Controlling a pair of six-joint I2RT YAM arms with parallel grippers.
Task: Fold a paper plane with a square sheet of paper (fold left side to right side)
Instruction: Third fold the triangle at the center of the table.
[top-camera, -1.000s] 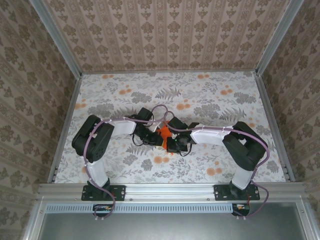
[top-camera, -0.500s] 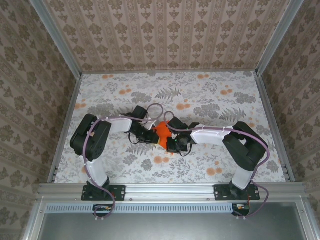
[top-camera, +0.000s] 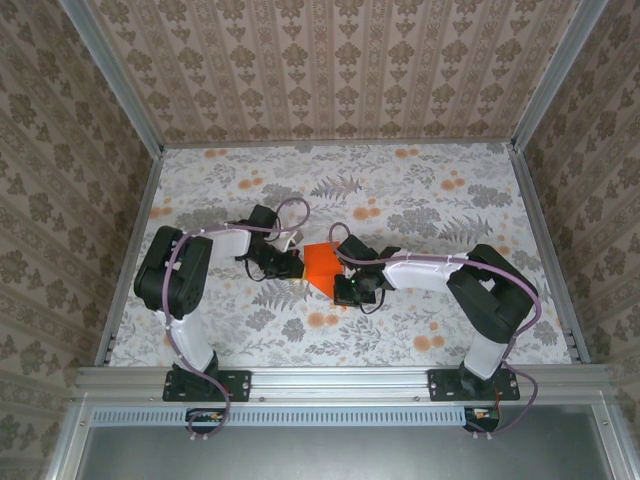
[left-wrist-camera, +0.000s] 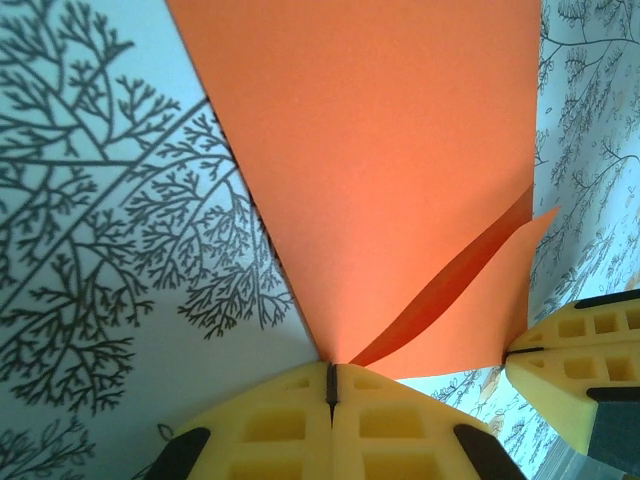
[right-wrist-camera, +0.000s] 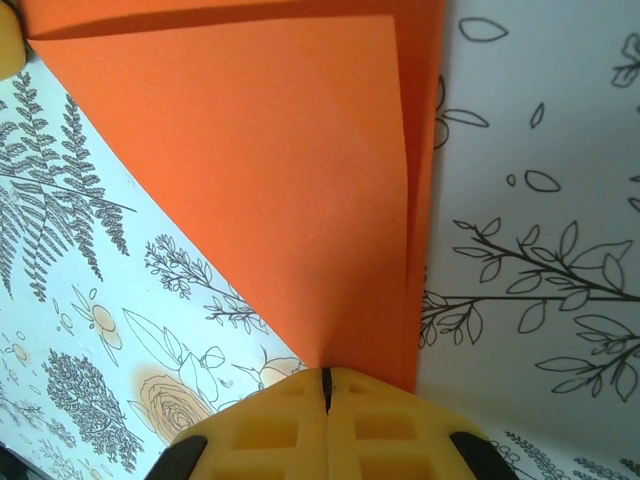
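Observation:
The bright orange sheet of paper (top-camera: 322, 264), creased into a narrower pointed shape, sits between the two arms at the table's middle. My left gripper (top-camera: 299, 262) is shut on its left corner, and in the left wrist view the orange paper (left-wrist-camera: 390, 170) runs into the closed yellow jaws of that gripper (left-wrist-camera: 332, 368). My right gripper (top-camera: 340, 287) is shut on the lower corner. The right wrist view has the folded layers of the paper (right-wrist-camera: 270, 190) pinched at this gripper (right-wrist-camera: 325, 375). A yellow finger (left-wrist-camera: 575, 350) of the right gripper shows at the left wrist view's right edge.
The floral-printed tablecloth (top-camera: 420, 200) covers the table, with pale-orange printed flowers (top-camera: 322, 320) near the arms. Patterned walls and metal rails (top-camera: 130, 250) border the table on three sides.
The left gripper has slid leftward along the fold to the left corner, and more of the orange paper shows between the two grippers. The right gripper has stayed nearly in place.

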